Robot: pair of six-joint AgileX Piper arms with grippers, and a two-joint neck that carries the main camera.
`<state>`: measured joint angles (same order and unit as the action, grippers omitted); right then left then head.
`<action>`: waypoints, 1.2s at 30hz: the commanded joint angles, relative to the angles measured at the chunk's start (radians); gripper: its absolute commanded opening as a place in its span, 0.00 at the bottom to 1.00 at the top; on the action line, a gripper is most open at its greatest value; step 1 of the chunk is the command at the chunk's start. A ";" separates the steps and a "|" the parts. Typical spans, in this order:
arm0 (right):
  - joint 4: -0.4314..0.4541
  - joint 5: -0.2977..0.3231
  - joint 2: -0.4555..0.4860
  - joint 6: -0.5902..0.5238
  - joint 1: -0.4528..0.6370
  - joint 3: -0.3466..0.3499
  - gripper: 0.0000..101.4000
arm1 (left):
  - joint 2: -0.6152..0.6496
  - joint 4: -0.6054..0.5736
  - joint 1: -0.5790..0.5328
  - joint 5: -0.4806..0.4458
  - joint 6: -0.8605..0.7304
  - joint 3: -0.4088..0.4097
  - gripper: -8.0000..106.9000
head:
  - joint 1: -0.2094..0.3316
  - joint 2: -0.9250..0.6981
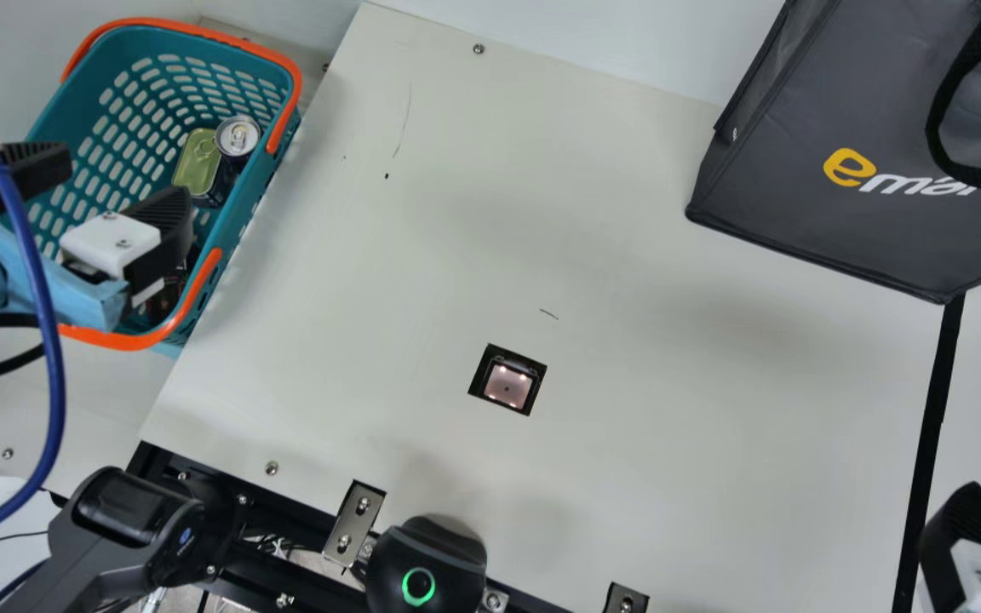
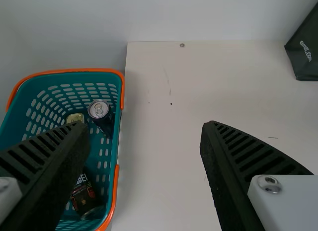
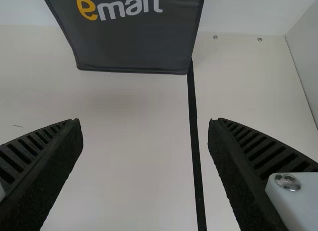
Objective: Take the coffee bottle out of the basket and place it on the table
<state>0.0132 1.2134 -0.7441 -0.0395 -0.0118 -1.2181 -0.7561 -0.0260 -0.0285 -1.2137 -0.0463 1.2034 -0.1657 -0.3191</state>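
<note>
The basket point(image 1: 86, 94) looks smooth plastic, the can point(image 1: 238, 136) glossy metal.

One basket point(image 1: 169, 28), one bag point(image 1: 784, 162)

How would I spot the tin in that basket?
In the main view, a teal basket with orange handles sits left of the table. Inside, beside a dark can, is the tin. Unlike that round, silver-topped can, its flat, yellowish-green lid is a rounded rectangle.
</note>
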 commanded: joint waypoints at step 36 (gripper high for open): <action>0.000 0.000 0.000 0.000 0.000 0.000 0.90 | -0.054 0.022 0.148 0.056 0.037 -0.015 0.85 | 0.027 -0.002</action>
<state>0.0132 1.2134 -0.7441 -0.0395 -0.0118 -1.2181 -0.8071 0.0000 0.1042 -1.1621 -0.0086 1.1900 -0.1641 -0.3191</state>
